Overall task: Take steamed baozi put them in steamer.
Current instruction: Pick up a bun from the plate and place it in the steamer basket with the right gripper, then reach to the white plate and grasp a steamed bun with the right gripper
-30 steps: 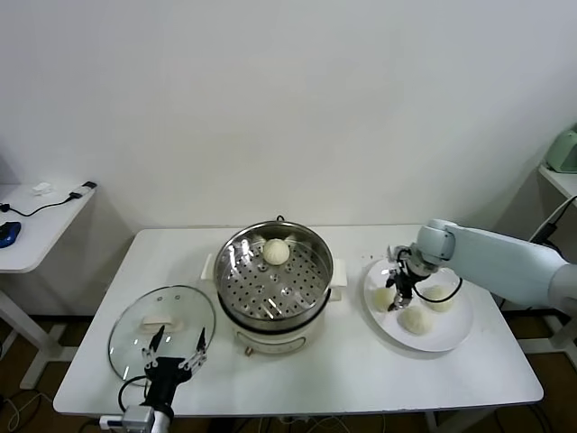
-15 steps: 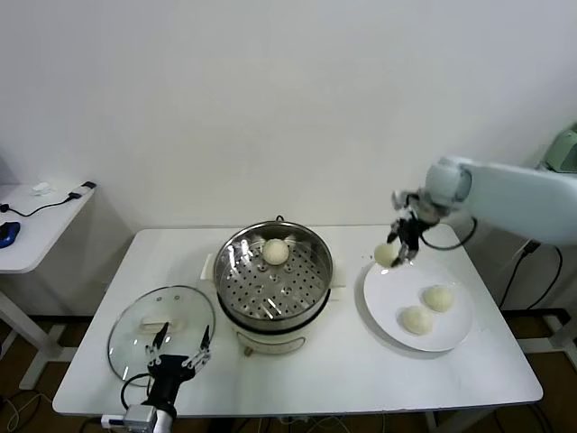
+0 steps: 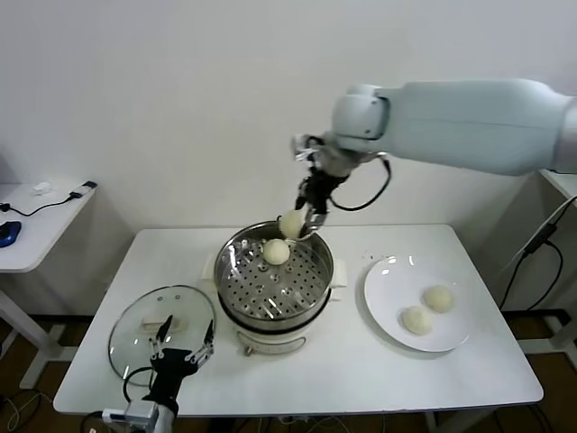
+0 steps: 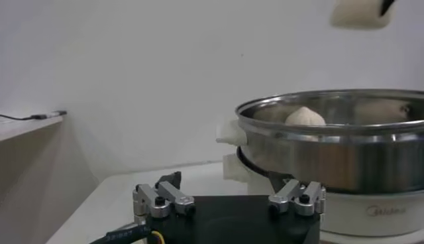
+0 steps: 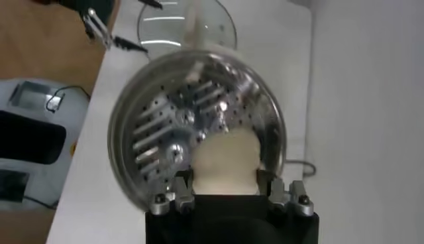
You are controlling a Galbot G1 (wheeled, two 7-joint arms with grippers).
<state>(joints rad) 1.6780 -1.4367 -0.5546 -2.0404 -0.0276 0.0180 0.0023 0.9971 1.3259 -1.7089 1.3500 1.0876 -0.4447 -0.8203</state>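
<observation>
One bun [image 3: 291, 224] has been lifted off the white plate [image 3: 386, 307] by the right gripper [image 3: 304, 219] and carried across to the steamer [image 3: 275, 275]. A second ago this bun was gripped between the fingers low over the plate, beside two other buns. Half a second ago it was held clear above the plate's near-steamer edge. It is now clamped between the same fingers above the steamer's back rim, just above and beside the bun already lying in the basket. The right arm, formerly reaching low over the plate, is now stretched high across the table. Only two buns remain on the plate.
</observation>
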